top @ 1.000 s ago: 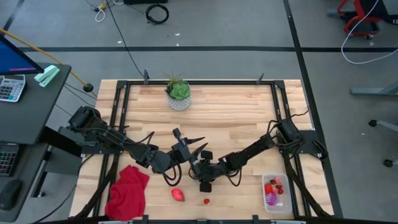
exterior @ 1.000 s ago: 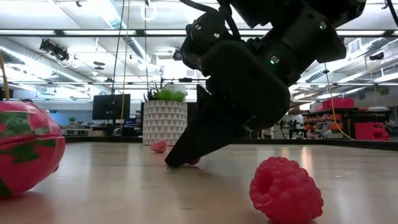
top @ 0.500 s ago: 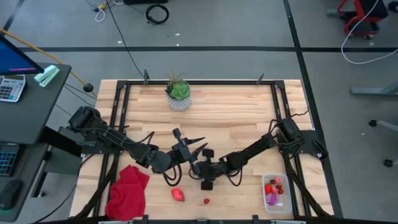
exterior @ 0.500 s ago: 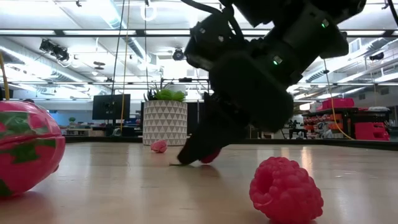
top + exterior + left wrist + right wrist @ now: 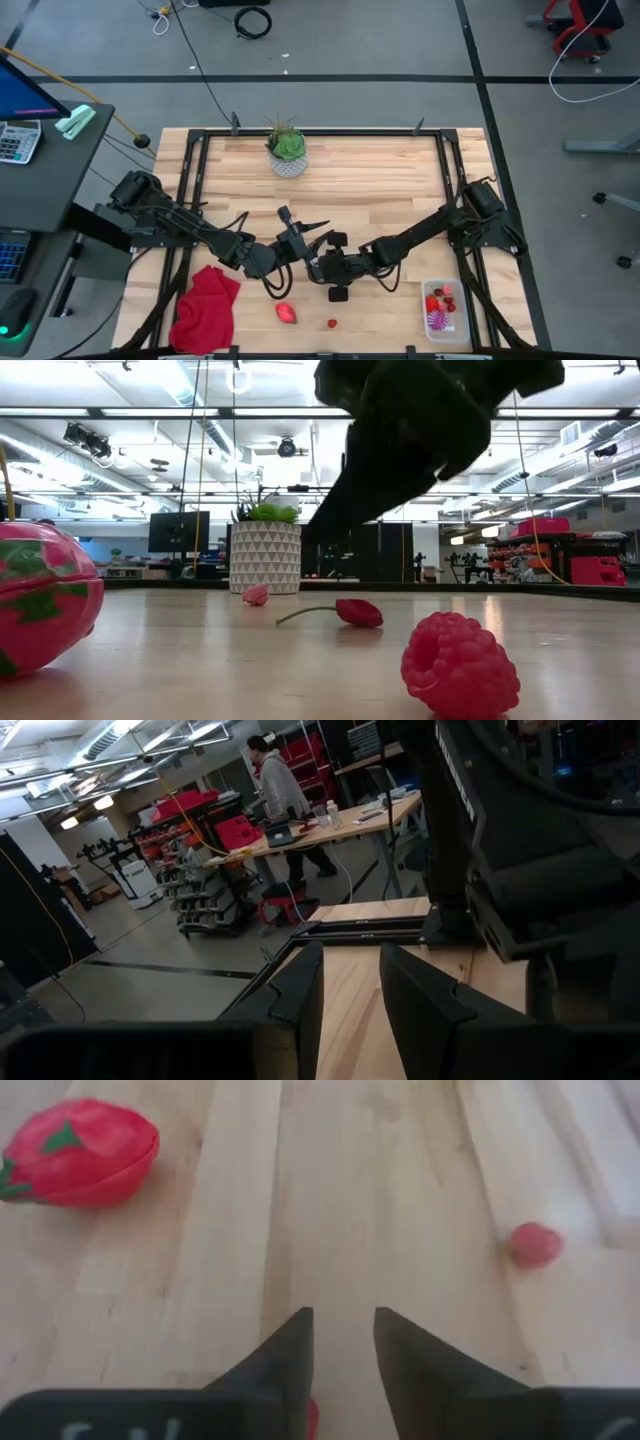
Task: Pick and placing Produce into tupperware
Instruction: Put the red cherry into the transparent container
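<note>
Right wrist view shows the right gripper [image 5: 340,1318] hanging over the bare wooden table [image 5: 370,1200], its jaws parted by a narrow gap with nothing between them. A small red cherry-like piece [image 5: 358,612] lies on the wood just under the jaws, beside one finger rather than in the gap. In the low view it rests flat with its thin stem along the table, and the dark gripper body is clear above it, not touching. Ahead of these jaws lie two more pieces of produce: the larger red-pink oval piece [image 5: 82,1152] to one side and a raspberry-like piece [image 5: 536,1245] to the other, well apart from each other. The tupperware [image 5: 441,309] sits well away from the jaws near the table's front right corner, already holding several red pieces and the purple ball [image 5: 436,319]. Another tiny pink piece [image 5: 256,595] lies farther off, near the potted plant [image 5: 287,150]. The left gripper [image 5: 350,948] hovers just beside the right one, its jaws spread and empty. A red cloth [image 5: 205,305] lies behind the left jaws near the front edge.
</note>
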